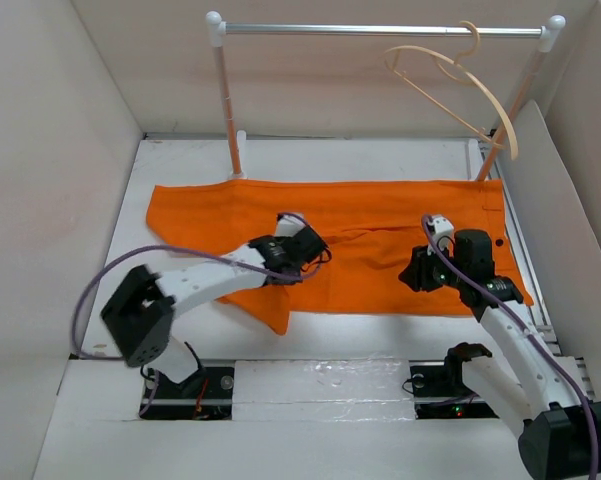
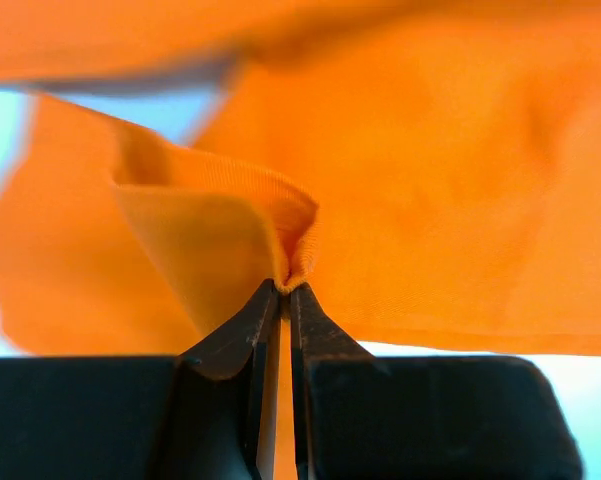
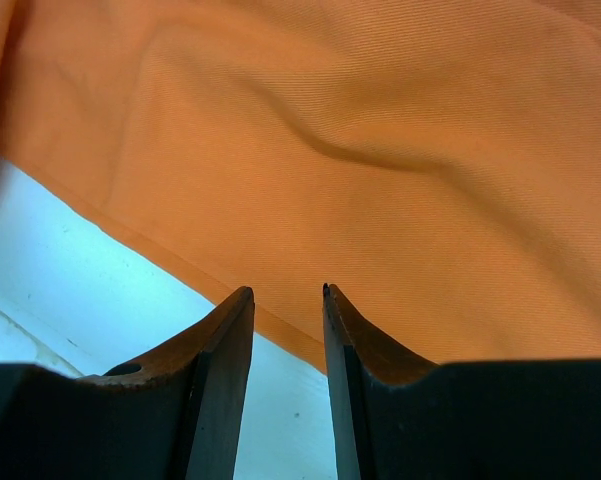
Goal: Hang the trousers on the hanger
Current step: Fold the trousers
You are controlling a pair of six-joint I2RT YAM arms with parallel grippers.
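Orange trousers (image 1: 380, 215): they lie flat on the white bench (image 1: 180, 175), spread from side to side under the silver rail (image 1: 380, 30).
Wooden hanger (image 1: 509, 135): it hangs by its hook at the right end of the rail. It is tilted and well apart from the trousers and from both arms.
Slip risk: the left jaws hold only a small fold (image 2: 290, 235) of cloth, right at their tips. If the arm lifts fast, the soft cloth may slide out and drop.
Lopsided risk: only one spot is held. Lifted like this, most of the cloth would likely hang down and drag on the bench.
Missed grab risk: the right jaws sit at the near edge of the trousers, partly over bare bench. If they close here, they may catch only the edge, or nothing at all.
Hanger risk: the hanger hangs loose on its hook. A bump from an arm or a swing of cloth could make it rock or fall off.
Left arm (image 1: 205, 280): it reaches forward and to the right, low over the middle of the trousers. Its jaws are shut tight on the fold.
Right arm (image 1: 520, 345): it bends up from its base and leans in over the right part of the trousers. Its jaws are open with a small gap and grip nothing.
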